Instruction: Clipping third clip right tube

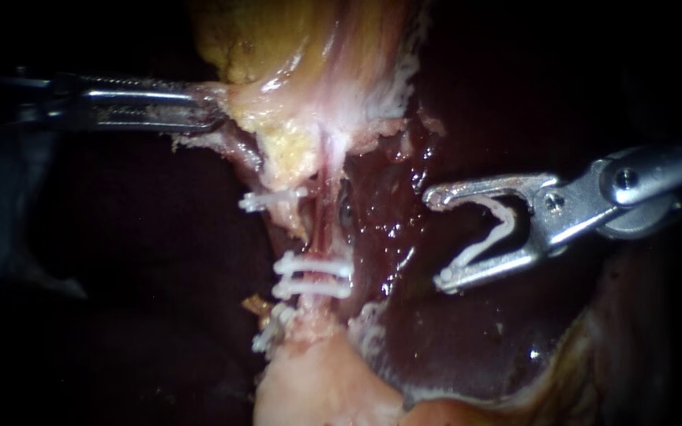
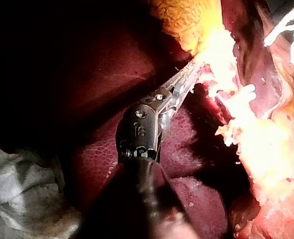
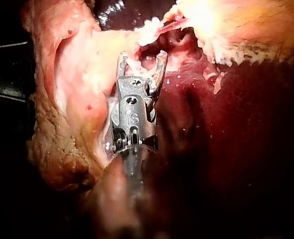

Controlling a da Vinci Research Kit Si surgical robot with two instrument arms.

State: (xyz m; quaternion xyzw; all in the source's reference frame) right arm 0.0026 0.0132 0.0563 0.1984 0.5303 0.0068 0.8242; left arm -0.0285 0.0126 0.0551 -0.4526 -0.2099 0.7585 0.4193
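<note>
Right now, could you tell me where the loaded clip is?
Endoscope view: the clip sits in the right instrument's jaws, right of the clipped tube, clear of it.

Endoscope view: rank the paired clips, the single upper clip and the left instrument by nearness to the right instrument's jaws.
1. Paired clips, on the tube left of the right instrument, which holds an open clip.
2. Single upper clip, higher and farther left.
3. Left instrument, upper left, gripping tissue.
</note>
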